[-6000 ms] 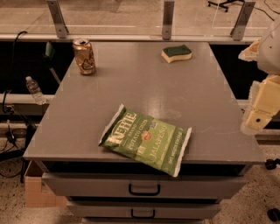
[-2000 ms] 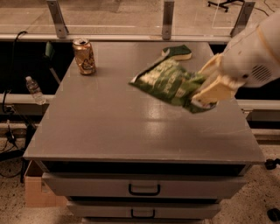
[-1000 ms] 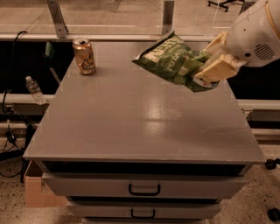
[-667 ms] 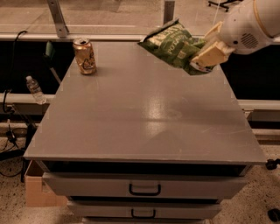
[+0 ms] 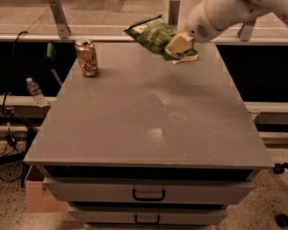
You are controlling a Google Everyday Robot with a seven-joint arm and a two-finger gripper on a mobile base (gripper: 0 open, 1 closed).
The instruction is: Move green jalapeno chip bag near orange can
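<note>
carried farther back, chip bag point(image 5: 150, 35) hangs clamped in pincer point(image 5: 181, 46) above grey table point(image 5: 135, 130).

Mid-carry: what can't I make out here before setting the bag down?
Camera view:
Sponge: mostly hidden behind the gripper and the green jalapeno chip bag it holds.
Arm: cut off by the top edge.
Label on the orange can: too small to read.
Bag's height above the table: one view, cannot tell.

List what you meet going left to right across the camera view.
In order: water bottle → orange can → green jalapeno chip bag → gripper, shut on the bag's right end over the far edge of the table.
</note>
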